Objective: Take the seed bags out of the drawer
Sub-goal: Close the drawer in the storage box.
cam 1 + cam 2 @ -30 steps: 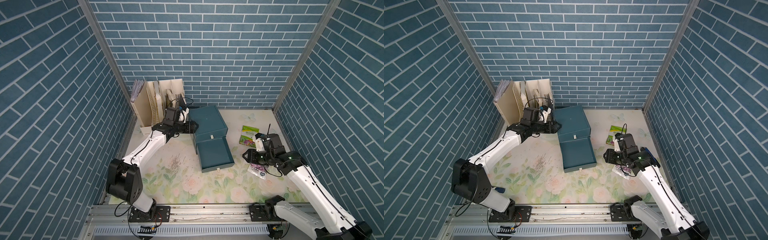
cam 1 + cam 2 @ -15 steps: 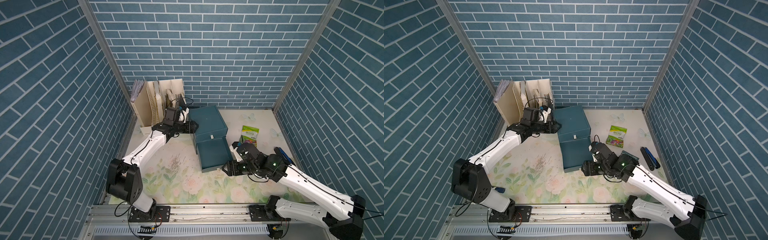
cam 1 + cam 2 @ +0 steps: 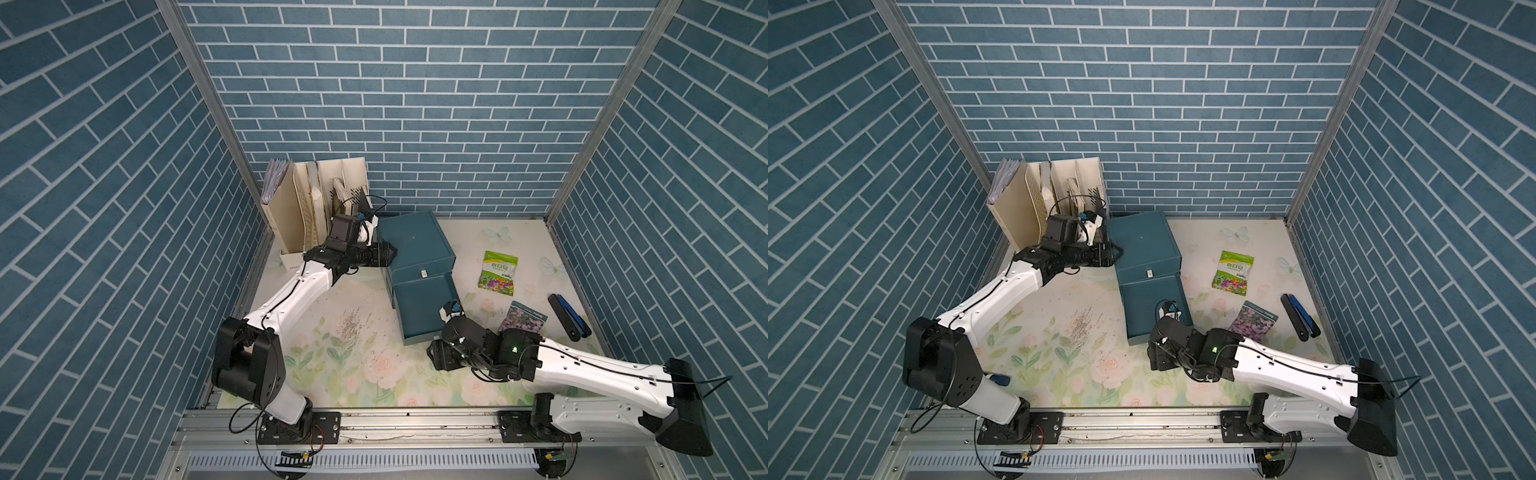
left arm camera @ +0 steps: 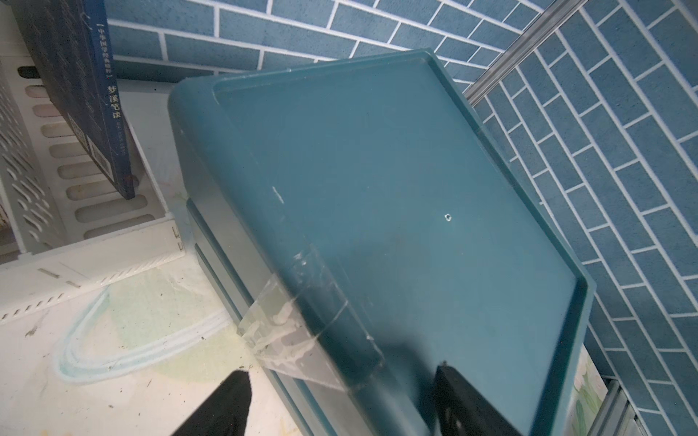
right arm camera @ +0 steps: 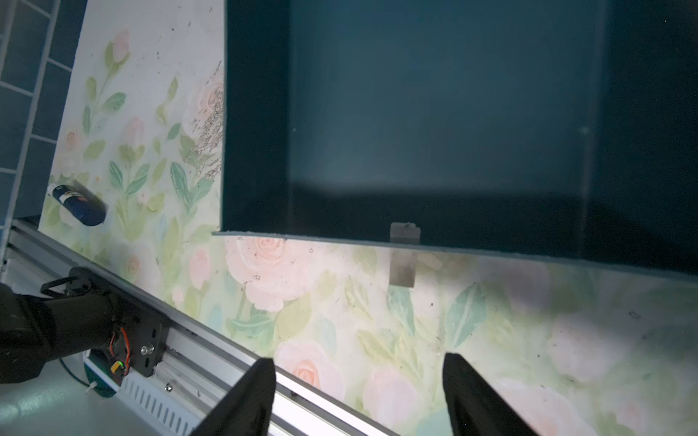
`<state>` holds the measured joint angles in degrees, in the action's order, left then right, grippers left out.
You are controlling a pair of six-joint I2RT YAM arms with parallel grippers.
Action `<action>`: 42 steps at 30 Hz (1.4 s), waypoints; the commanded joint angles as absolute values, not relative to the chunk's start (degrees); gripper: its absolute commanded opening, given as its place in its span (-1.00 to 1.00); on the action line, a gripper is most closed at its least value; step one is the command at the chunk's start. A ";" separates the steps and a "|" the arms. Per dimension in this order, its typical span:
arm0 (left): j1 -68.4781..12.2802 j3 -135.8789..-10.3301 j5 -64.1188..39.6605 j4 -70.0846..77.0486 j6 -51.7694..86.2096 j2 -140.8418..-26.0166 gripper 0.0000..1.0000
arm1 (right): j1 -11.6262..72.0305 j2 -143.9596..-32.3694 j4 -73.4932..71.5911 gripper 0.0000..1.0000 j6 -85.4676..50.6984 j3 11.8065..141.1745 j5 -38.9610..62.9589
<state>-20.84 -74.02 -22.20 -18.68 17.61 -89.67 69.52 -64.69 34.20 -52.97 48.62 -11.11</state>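
The drawer point(image 3: 422, 309) point(image 3: 1154, 305) is the lowest one of the teal cabinet point(image 3: 415, 241) and stands pulled out. In the right wrist view the part of the drawer's floor point(image 5: 434, 113) that shows is bare, and its white pull tab point(image 5: 404, 260) hangs at the front. Two seed bags lie on the floral mat to the right: a green-white one point(image 3: 497, 272) point(image 3: 1232, 273) and a pink-purple one point(image 3: 523, 321) point(image 3: 1255, 322). My right gripper point(image 3: 434, 357) point(image 5: 355, 396) is open and holds nothing, just in front of the drawer. My left gripper point(image 3: 390, 252) point(image 4: 343, 396) is open astride the cabinet's top left edge.
A cream file rack point(image 3: 316, 208) with dark books stands at the back left, close behind the left arm. A black and blue tool point(image 3: 567, 316) lies by the right wall. A small dark blue object point(image 5: 79, 205) lies near the left arm's base. The metal rail point(image 3: 415, 419) borders the mat's front.
The right arm swung left from the pink-purple bag on the mat to the front of the drawer, with its jaws wider apart. The left arm and the cabinet stayed still.
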 commanded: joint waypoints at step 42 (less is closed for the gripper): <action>-19.86 -71.80 -20.32 -29.90 14.77 -92.01 0.60 | 62.76 -70.98 15.42 0.35 -39.37 46.12 -20.21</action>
<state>-20.47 -74.00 -23.00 -18.79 17.28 -89.69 63.81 -69.91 17.89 -42.76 45.34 -20.03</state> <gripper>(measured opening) 0.803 0.677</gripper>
